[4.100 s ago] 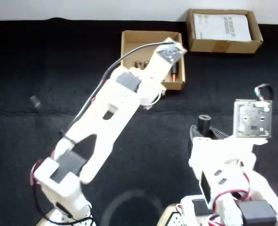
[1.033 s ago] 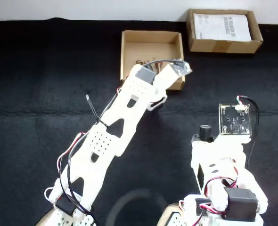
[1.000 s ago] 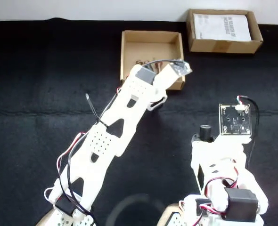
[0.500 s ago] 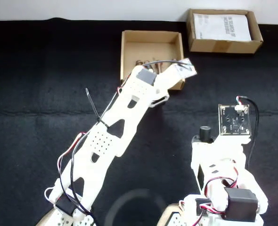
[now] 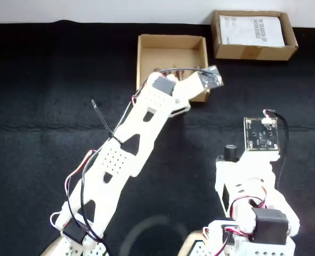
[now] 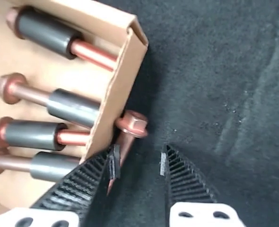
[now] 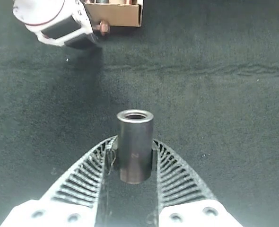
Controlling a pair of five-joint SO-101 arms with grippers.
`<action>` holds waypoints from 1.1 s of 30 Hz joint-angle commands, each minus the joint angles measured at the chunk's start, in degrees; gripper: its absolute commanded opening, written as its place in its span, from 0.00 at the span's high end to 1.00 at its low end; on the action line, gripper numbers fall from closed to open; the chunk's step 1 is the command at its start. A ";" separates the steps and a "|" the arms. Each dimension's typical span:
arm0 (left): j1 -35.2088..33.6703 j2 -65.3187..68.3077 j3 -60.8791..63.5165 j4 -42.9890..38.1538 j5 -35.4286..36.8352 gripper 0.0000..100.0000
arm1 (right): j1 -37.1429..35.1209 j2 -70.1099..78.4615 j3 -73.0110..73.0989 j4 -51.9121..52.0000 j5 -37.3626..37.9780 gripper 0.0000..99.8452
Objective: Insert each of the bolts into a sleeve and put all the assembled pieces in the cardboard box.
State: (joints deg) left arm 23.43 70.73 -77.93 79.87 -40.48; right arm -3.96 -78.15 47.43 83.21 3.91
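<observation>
Sleeve stands pinched upright in the right gripper, while the left gripper is spread beside a bolt.

There are two cardboard boxes, a near box and a far box, and two robot arms. Four bolts with sleeves on them lie together in the near box. There is one more bolt by itself, and one sleeve by itself.

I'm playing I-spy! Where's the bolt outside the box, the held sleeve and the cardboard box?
bolt [image 6: 132, 124], left wrist view, hex head.
sleeve [image 7: 135, 149], right wrist view, side wall.
cardboard box [image 5: 171, 53], high view, bare floor.
</observation>
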 commanded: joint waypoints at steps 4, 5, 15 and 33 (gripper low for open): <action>-1.10 -0.48 -3.74 -1.85 -4.48 0.84 | 0.40 -0.40 0.40 -1.63 0.97 0.99; -1.10 -0.48 -3.30 -2.29 -4.57 0.84 | 0.40 -0.40 0.40 -1.98 0.97 0.99; -1.98 -0.40 7.87 -18.11 -10.64 0.84 | 0.40 -0.31 0.48 -2.15 2.64 0.99; -3.21 -1.10 6.20 -3.25 -12.22 0.99 | 0.48 -0.22 0.40 -2.77 2.46 0.99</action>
State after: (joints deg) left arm 22.99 70.20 -66.15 70.11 -55.34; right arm -3.96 -78.15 47.87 82.07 6.11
